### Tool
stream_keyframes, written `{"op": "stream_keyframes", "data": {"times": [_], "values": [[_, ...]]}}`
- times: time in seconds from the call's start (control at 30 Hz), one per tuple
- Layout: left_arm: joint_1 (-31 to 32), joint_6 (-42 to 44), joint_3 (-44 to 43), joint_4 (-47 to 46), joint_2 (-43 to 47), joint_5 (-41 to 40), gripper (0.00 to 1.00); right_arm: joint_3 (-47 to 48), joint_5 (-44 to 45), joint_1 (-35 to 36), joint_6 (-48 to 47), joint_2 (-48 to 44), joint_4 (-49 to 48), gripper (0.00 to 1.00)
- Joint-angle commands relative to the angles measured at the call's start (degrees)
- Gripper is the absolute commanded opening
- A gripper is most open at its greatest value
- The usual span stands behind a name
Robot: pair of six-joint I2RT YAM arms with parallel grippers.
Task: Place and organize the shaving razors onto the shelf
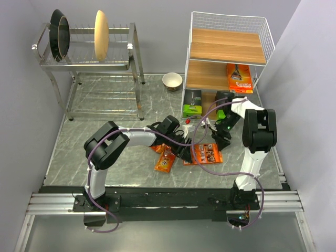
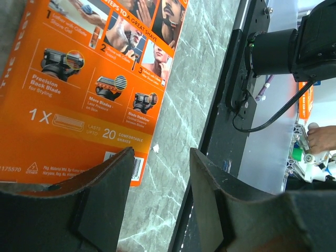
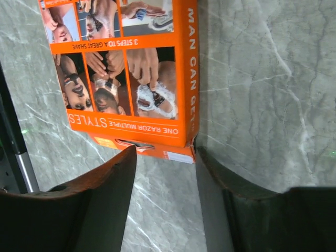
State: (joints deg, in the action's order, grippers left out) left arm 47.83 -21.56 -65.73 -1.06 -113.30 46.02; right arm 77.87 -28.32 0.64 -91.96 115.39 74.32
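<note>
Left fingers (image 2: pixel 110 184): spread apart and holding nothing. The left wrist view shows the barcode corner of a flat orange card (image 2: pixel 79 89) just ahead of one fingertip.
Right fingers (image 3: pixel 113 184): parted wide and empty. The right wrist view shows the short edge of an orange card just beyond the tips and in line with the gap; whether a tip touches it cannot be told.
Flat orange card: lies printed side up on the marbled surface (image 2: pixel 178 131). The top view shows it between the ends of the two arms, in front of the shelf (image 1: pixel 226 44). Only the wrist views make its shaving pictures and lettering legible.
Second orange card (image 1: pixel 239 77): on the shelf's middle board, at the right. It shows in the top view only.
Dark grey boxes: one (image 1: pixel 192 103) stands upright at the shelf's foot, lime end towards the arms. The other (image 1: pixel 224 102) is beside it, half hidden by the right arm. Whether they rest on the lowest board or on the surface cannot be told.
Blister packs: one (image 1: pixel 165 161) lies on the surface beside the left arm. Another (image 1: pixel 158 148) is partly under that arm.
Top view only: a steel dish rack (image 1: pixel 89 63) with plates at the far left, and a bowl (image 1: pixel 172 81) between the rack and the shelf.
</note>
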Motion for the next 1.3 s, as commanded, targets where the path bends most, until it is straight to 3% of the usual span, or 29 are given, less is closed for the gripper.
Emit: {"op": "stream_keyframes", "data": {"times": [0.0, 0.2, 0.4, 0.53, 0.63, 1.03, 1.13, 1.17, 1.27], "values": [[-0.28, 3.37, 2.63, 3.17, -2.90, -10.16, 0.55, -2.63, 1.86, 0.76, 1.17, -0.43, -0.40, 0.52], [-0.28, 2.32, 3.33, 2.20, -3.68, -11.83, 0.56, -5.61, 2.38, 1.73, 3.63, -1.49, -2.78, 0.58], [-0.20, 1.70, 2.81, 1.50, -4.65, -12.62, 0.56, -8.08, 3.44, 2.61, 6.97, -2.72, -6.20, 0.36], [-0.28, 2.40, 2.72, 2.03, -3.87, -13.32, 0.56, -9.31, 3.09, 2.52, 8.19, -3.68, -7.43, 0.09], [-0.55, 3.02, 3.15, 2.38, -2.37, -13.85, 0.56, -10.62, 2.22, 1.82, 9.60, -4.56, -7.44, 0.00], [-8.19, 5.39, -2.82, 11.95, 10.81, -18.33, 0.61, -3.16, -5.69, -2.31, 15.85, -18.71, -0.59, 0.00], [-9.86, 3.37, -3.26, 15.12, 13.97, -16.06, 0.63, -2.37, -7.27, -2.31, 17.95, -20.82, 0.56, 0.00], [-10.21, 1.54, -2.65, 15.12, 15.55, -11.96, 0.63, -2.37, -7.63, -2.31, 18.48, -21.26, 0.65, 0.00], [-9.69, -3.03, 3.31, 9.88, 19.85, -6.83, 0.61, -4.12, -8.33, -2.23, 21.29, -23.10, -0.41, 0.00]]}}
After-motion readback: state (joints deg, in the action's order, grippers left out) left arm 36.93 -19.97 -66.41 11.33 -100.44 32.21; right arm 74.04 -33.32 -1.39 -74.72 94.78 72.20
